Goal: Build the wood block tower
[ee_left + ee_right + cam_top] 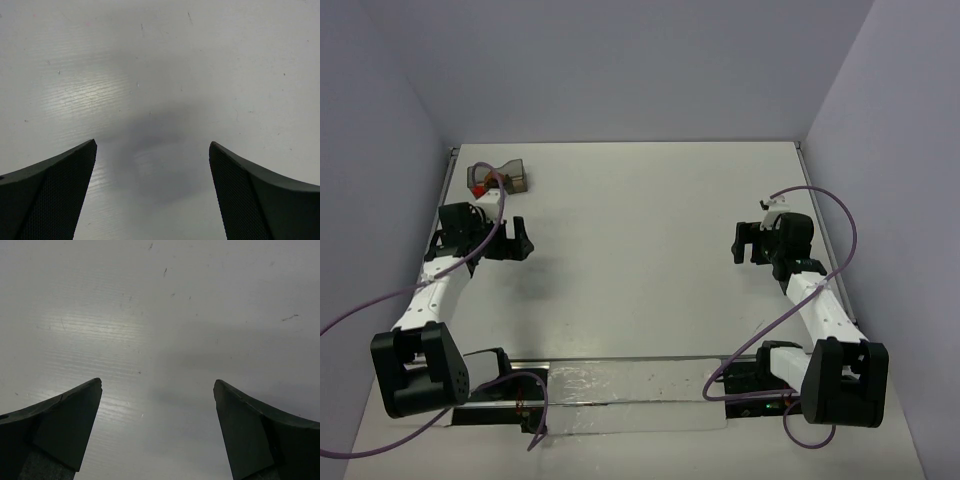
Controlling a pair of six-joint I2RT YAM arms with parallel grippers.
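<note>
Top external view: the wood blocks (481,188) lay at the far left of the table (640,220), inside a grey see-through container (515,172). From this height you could make out only a reddish piece and a small tan one beside it. They were too small for you to count them or to tell how they sat against each other.

Your left gripper (523,240) hung just on the near side of that container, apart from it, with the left arm stretched along the left edge of the table. Your right gripper (740,242) hung well away on the right side, about level with the left one, and the two faced each other across the bare middle of the table. A purple cable (840,215) looped from each arm. A clear plastic strip (630,395) lay along the near edge between the two bases.

Left wrist view: your left gripper (152,145) had its fingers (50,200) spread wide, with nothing between them. Only pale table surface (160,60) and a soft shadow showed beneath.

Right wrist view: your right gripper (157,382) was likewise spread wide and held nothing. Its dark fingers (55,430) framed the plain table (160,300), which was marked by a few small specks. Neither wrist view showed you a block or the container.
</note>
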